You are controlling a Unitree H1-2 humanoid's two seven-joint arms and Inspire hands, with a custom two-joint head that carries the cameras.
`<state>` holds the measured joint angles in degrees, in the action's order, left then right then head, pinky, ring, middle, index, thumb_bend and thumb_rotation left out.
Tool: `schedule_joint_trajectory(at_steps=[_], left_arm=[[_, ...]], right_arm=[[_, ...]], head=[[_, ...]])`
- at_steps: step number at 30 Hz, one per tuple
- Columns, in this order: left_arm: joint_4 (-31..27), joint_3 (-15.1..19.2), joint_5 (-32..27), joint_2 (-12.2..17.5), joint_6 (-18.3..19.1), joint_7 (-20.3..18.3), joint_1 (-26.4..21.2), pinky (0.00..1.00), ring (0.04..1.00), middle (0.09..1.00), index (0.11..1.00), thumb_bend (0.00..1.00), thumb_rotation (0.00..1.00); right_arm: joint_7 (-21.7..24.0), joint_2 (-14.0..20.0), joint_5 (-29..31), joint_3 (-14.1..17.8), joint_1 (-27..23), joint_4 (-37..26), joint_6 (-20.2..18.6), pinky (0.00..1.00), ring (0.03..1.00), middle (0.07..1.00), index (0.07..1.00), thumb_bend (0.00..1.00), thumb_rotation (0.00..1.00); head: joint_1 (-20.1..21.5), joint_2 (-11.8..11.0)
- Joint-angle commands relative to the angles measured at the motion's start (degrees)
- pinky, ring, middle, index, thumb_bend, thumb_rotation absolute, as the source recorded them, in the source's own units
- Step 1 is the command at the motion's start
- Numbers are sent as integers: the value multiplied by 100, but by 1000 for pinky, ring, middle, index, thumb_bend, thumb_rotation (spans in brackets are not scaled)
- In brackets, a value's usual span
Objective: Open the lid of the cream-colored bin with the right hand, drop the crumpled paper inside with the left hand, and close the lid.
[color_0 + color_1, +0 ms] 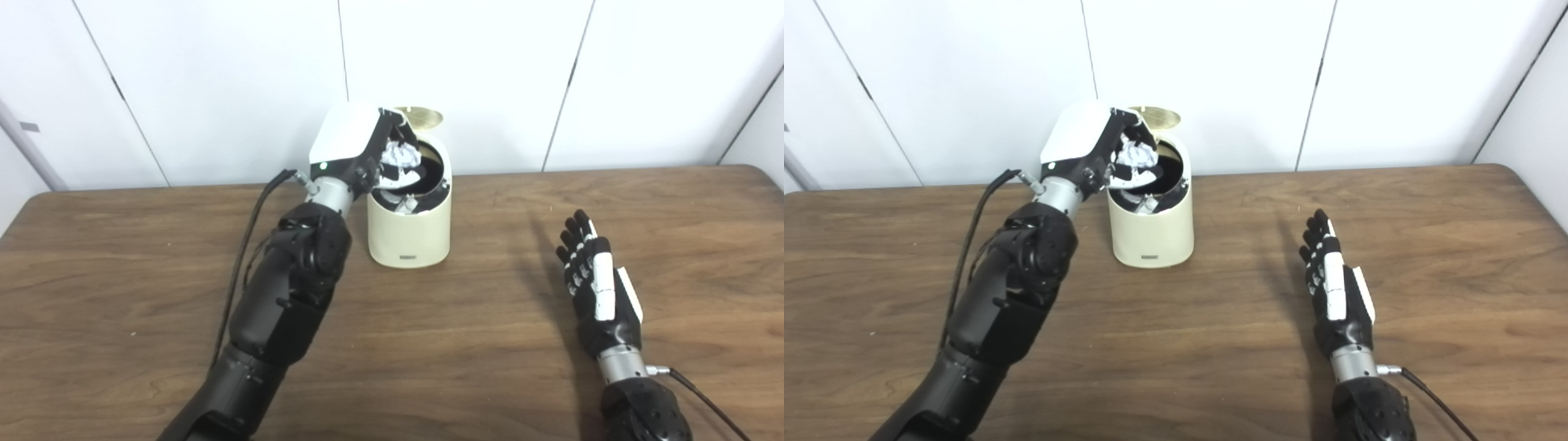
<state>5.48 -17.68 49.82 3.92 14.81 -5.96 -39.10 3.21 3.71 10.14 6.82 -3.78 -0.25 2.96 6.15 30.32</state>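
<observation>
The cream bin point(409, 236) is standing toward the far side of the wooden desk point(478, 343), its lid point(420, 116) tipped up at the back and its dark mouth open. The left hand point(358, 150) is hovering over that mouth from the left, fingers curled around the crumpled paper point(401, 156), which is sitting just above the rim. The right hand point(597, 285) is lying well to the right of the bin, nearer the front edge, fingers straight and gripping nothing.
</observation>
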Motion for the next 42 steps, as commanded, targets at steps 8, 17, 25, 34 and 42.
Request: schedule_joint_trajectory(at_steps=[8, 17, 25, 34, 42], left_arm=[[26, -139, 214, -162, 65, 397, -351, 282, 397, 534, 519, 466, 0], [73, -273, 262, -147, 31, 553, -301, 265, 406, 551, 519, 463, 0], [227, -378, 344, -63, -55, 676, -333, 258, 398, 545, 524, 462, 0], [311, -470, 405, 29, 4, 613, -379, 290, 393, 516, 522, 467, 0], [381, -539, 508, 63, 76, 516, -430, 308, 387, 509, 507, 469, 0]], right_arm=[[43, -63, 124, 35, 242, 263, 179, 1000, 1000, 993, 1000, 527, 1000], [47, -31, 155, 65, 244, 298, 170, 1000, 1000, 989, 1000, 526, 1000], [62, 8, 171, 66, 228, 311, 188, 1000, 1000, 984, 1000, 545, 1000], [88, 12, 163, 24, 208, 282, 199, 1000, 1000, 987, 1000, 544, 1000], [62, -7, 128, 21, 208, 350, 266, 1000, 1000, 966, 1000, 544, 1000]], head=[[15, 4], [4, 7], [-38, 5], [-54, 21], [-58, 2]])
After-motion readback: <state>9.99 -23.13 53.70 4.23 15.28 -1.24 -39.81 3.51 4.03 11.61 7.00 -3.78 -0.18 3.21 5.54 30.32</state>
